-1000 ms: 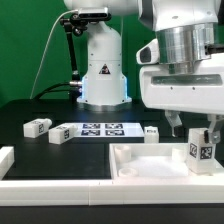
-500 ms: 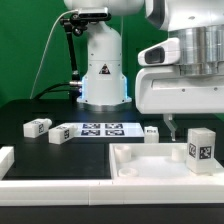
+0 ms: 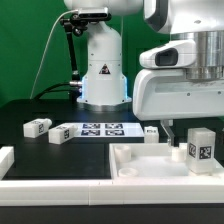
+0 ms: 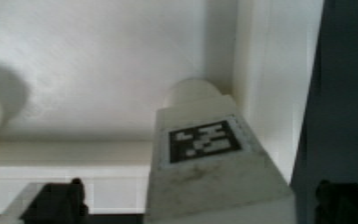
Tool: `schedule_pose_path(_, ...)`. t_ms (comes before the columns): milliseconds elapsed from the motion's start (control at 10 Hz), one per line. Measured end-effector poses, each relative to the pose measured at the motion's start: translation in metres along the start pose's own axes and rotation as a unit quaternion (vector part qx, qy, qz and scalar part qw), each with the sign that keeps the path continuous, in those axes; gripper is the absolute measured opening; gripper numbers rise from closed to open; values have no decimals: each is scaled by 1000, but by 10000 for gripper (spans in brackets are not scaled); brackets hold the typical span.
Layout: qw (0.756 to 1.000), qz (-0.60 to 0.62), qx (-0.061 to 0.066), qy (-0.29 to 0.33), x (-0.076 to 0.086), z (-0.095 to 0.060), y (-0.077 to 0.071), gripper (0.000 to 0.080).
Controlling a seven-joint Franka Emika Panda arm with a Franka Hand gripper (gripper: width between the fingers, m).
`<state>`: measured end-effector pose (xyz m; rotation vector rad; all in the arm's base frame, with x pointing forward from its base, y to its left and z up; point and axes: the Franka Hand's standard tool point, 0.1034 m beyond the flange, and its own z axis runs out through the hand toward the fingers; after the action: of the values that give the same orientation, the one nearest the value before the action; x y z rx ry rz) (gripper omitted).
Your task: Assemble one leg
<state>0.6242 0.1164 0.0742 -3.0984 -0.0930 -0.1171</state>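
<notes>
The leg (image 3: 201,146) stands upright at the exterior view's right end of the large white recessed piece (image 3: 140,163), with its black-and-white tag facing the camera. The hand (image 3: 190,123) hangs just above it, spread wide and gripping nothing. One dark finger (image 3: 166,127) hangs clear of the leg on the exterior view's left. From the wrist view, the leg (image 4: 208,150) rises between the two dark fingertips (image 4: 59,198) with a gap on either side, and the pale floor of the recessed piece (image 4: 87,60) lies beyond it. On the black worktop (image 3: 90,146) the marker board (image 3: 100,129) lies flat. A tagged white block (image 3: 38,127) and a second block (image 3: 59,133) lie to its left in the exterior view, and a third block (image 3: 152,131) lies just to its right. The white robot base (image 3: 104,70) stands behind.
</notes>
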Motion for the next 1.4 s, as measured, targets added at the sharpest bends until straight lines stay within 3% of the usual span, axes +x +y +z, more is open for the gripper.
schedule_pose_path(200, 1000, 3, 1, 0, 0, 0, 0, 615)
schedule_pose_path(400, 1000, 19, 3, 0, 0, 0, -1, 331)
schedule_pose_path(600, 992, 126, 13, -2, 0, 1, 0, 288)
schedule_pose_path(800, 966, 258, 28, -1, 1, 1, 3, 288)
schedule_pose_path(1000, 897, 441, 32, 3, -1, 2, 2, 289)
schedule_pose_path(1400, 896, 443, 32, 3, 0, 2, 2, 291)
